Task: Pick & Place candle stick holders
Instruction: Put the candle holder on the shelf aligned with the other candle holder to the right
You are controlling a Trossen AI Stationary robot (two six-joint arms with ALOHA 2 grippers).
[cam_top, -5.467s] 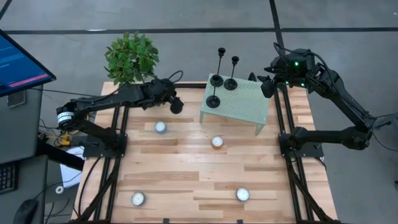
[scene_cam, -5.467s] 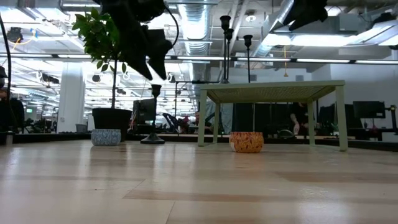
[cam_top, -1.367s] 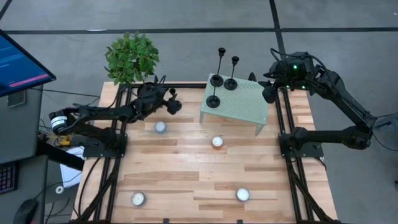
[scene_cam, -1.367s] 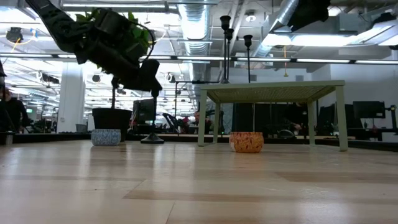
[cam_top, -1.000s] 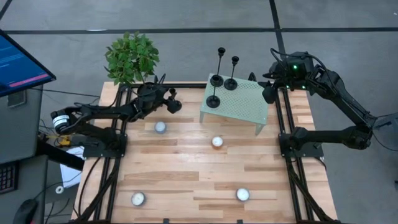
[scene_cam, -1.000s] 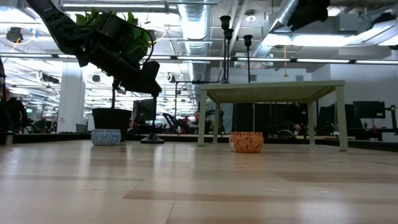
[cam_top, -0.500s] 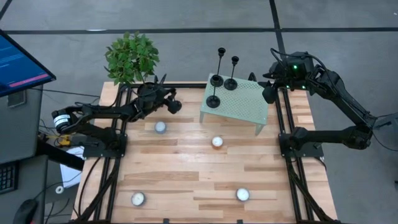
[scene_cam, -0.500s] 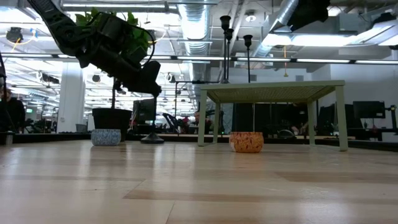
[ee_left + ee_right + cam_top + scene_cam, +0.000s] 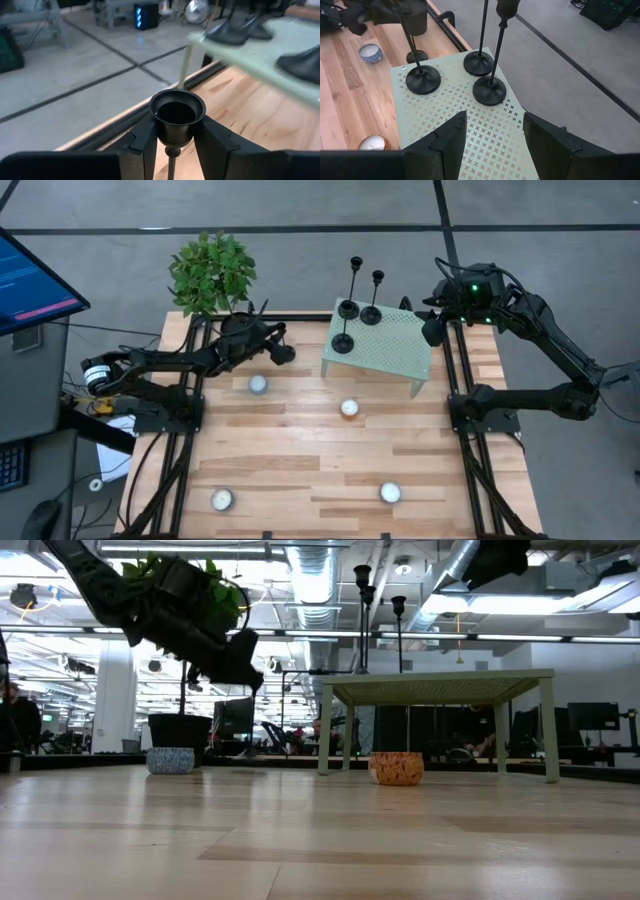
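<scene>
My left gripper is at the table's far left, beside the plant, shut on a black candle stick holder whose cup shows between its fingers. The holder's round base shows in the right wrist view, beyond the green table's edge. Three more candle stick holders stand on their disc bases on the small green perforated table. My right gripper is open above that table's far right corner, touching nothing. My left gripper pinches the holder between its two fingers at the lower part of the cup, where it narrows to the stem. The holder hangs upright below the fingers. In the low view its base no longer stands on the tabletop.
Tealights lie on the wooden tabletop: a blue-white one, an orange one, and two near the front. A potted plant stands at the far left corner. A monitor is off the left edge.
My left gripper has risen a little and moved slightly toward the green table. The candle stick holder's base, which stood on the tabletop half a second ago in the low view, has been lifted clear.
</scene>
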